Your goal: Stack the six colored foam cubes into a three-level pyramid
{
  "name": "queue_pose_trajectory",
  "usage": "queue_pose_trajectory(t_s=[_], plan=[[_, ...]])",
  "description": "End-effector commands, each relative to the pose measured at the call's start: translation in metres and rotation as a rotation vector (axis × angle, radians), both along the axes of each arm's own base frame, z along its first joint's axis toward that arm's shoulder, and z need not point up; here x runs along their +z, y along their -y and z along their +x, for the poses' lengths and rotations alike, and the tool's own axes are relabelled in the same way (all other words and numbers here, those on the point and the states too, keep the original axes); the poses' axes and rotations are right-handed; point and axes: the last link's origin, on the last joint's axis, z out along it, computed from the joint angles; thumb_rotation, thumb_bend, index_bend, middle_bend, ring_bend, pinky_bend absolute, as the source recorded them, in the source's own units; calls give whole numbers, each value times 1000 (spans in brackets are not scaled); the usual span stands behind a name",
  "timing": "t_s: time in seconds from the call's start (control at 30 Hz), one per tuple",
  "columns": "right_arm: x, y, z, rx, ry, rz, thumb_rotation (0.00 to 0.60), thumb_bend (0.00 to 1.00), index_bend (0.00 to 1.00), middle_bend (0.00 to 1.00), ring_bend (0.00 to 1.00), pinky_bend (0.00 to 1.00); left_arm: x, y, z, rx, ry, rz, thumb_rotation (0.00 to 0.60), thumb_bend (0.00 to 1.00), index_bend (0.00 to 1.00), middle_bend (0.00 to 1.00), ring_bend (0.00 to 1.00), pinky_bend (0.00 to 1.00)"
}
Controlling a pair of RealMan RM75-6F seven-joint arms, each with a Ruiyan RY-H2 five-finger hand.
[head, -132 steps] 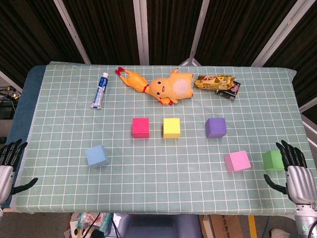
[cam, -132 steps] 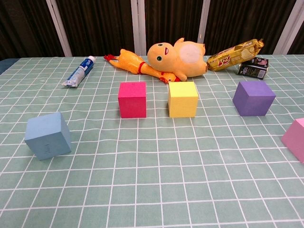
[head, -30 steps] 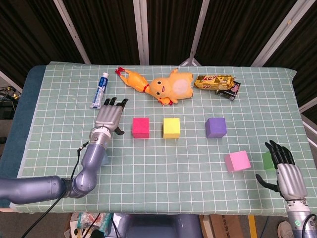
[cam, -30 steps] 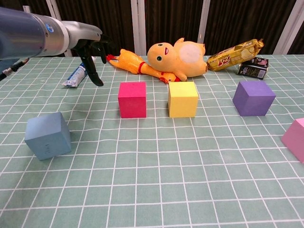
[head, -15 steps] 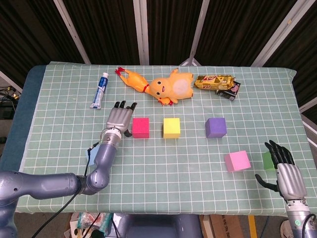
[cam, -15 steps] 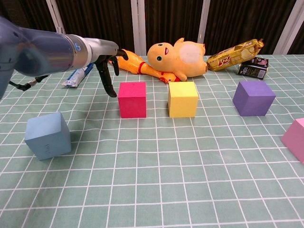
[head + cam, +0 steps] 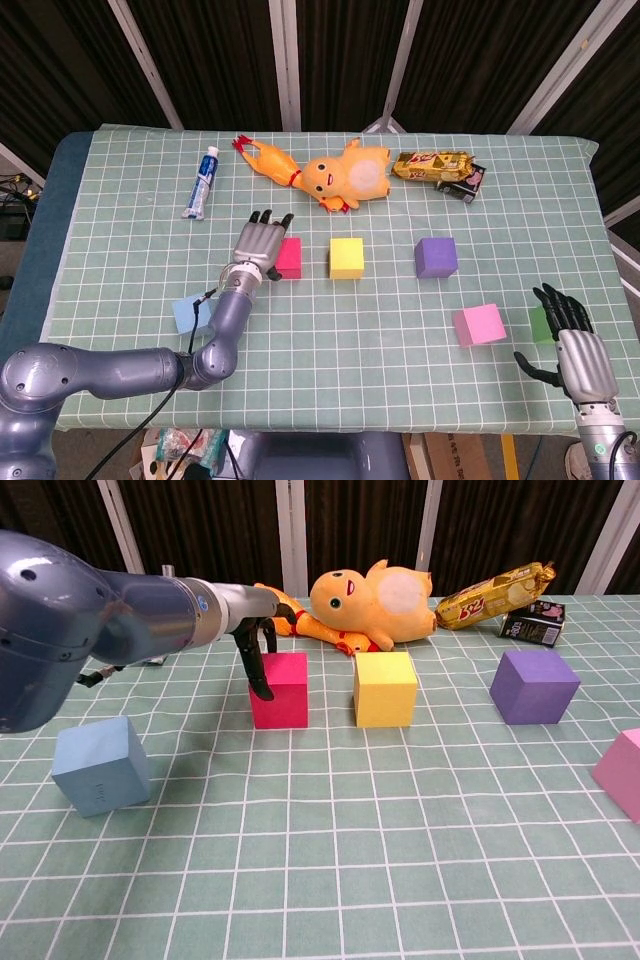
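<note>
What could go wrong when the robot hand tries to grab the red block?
The left hand is over the red cube with fingers down its left side, so it might push it into the yellow cube close beside it. The rubber chicken and the orange plush toy lie just behind, so the hand could bump them while lifting.

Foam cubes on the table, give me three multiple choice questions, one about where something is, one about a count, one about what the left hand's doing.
1. What lies directly right of the red cube?
A. yellow cube
B. blue cube
C. toothpaste

2. How many foam cubes show in the head view?
A. four
B. six
C. eight

3. The left hand is:
A. lifting the blue cube
B. at the red cube's left side
C. off the table

Answers: 1 A, the yellow cube is its neighbour. 2 B, six colours. 3 B, fingers reach down its left face.
</note>
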Motion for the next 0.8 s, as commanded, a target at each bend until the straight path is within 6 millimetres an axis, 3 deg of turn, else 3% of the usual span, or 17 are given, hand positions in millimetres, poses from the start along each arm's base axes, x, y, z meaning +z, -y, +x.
queue_pose_trajectory(t_s=[0.03,0.4,0.8], plan=[[0,0,0,-1,3,3,600,274,0,0,0,0,-4,0,1,-1,2,0,600,198,0,303,2,38],[0,0,0,-4,7,5,600,274,0,0,0,0,-9,2,3,-9,20,4,600,321,0,350,12,38],[0,0,0,-5,10,6,600,274,0,0,0,0,-9,3,15,-43,49,10,600,328,0,347,11,38]])
